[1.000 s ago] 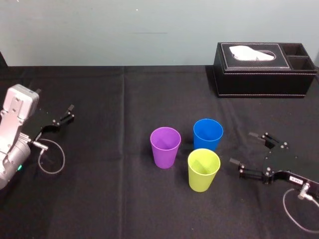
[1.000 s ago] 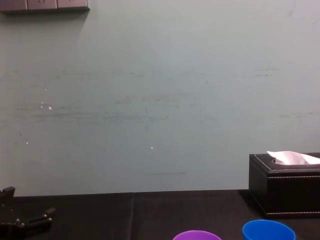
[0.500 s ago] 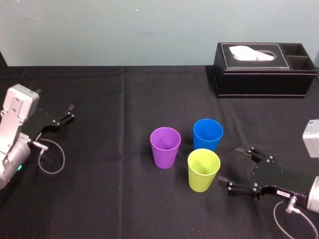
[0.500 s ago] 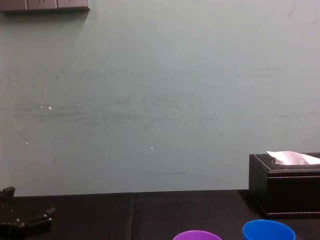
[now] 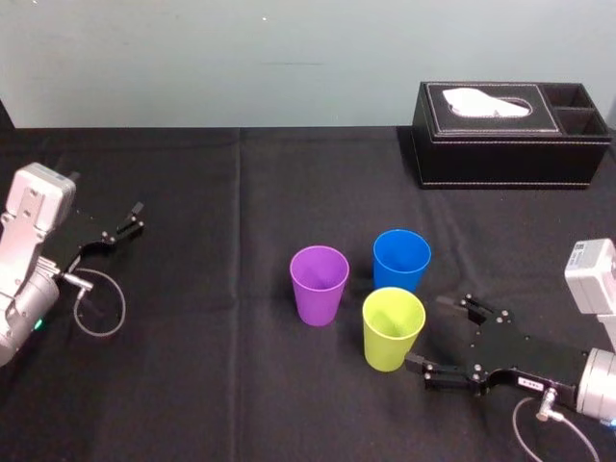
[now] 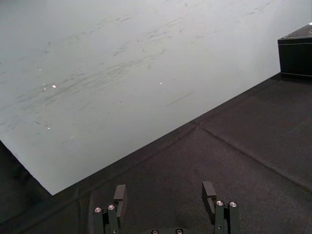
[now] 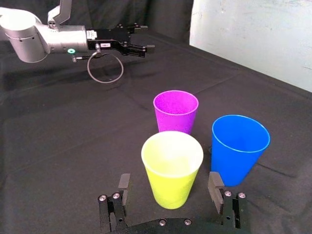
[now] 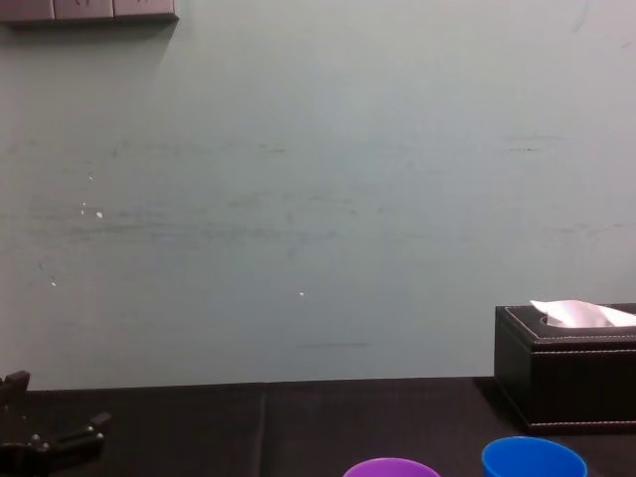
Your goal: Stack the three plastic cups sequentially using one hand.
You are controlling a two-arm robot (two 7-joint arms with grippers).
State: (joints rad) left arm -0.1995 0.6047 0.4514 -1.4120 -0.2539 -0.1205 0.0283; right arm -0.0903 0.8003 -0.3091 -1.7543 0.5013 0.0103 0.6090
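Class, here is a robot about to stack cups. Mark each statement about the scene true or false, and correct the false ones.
1. The purple cup, the yellow-green cup and the blue cup all stand upright, none nested. True.
2. The right gripper is shut on the yellow-green cup. False: it is open, close beside that cup on its right, not gripping it.
3. The blue cup stands nearer the tissue box than the purple cup does. True.
4. The left gripper holds the purple cup. False: it is open and empty, far off to the left of the cups.
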